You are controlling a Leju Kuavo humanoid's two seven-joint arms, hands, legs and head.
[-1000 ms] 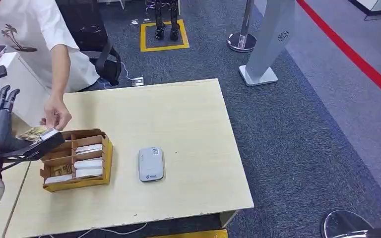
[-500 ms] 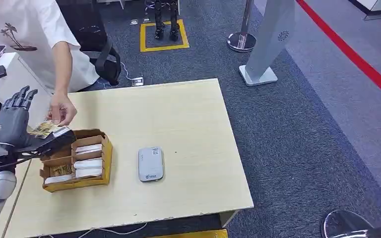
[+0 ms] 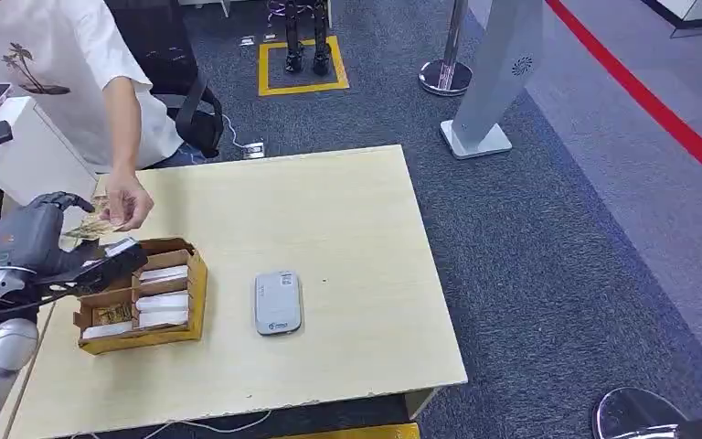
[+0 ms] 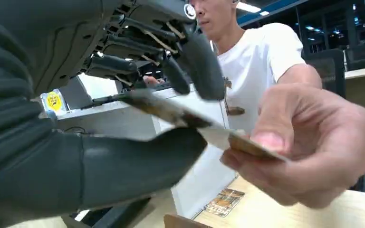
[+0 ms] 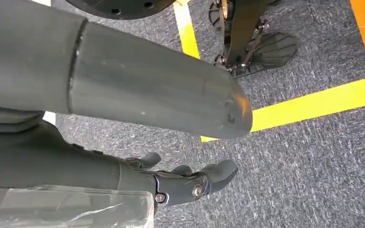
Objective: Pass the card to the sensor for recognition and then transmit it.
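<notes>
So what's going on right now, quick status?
Left hand is closing around the thin printed card; a person's hand holds its other end. Right hand hangs open. Grey sensor unobstructed.

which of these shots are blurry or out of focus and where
Left wrist view: the card and the person's hand are soft, too close to the lens, as is the left hand. Right wrist view: the right hand is blurred, the carpet sharper. Head view: evenly sharp.

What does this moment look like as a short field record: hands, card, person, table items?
left hand: closing around the card between thumb and fingers
card: held at its far end by a person's hand
right hand: hangs over the carpet, fingers loosely curled, holding nothing
sensor: grey, flat on the table
card box: left of the sensor
</notes>
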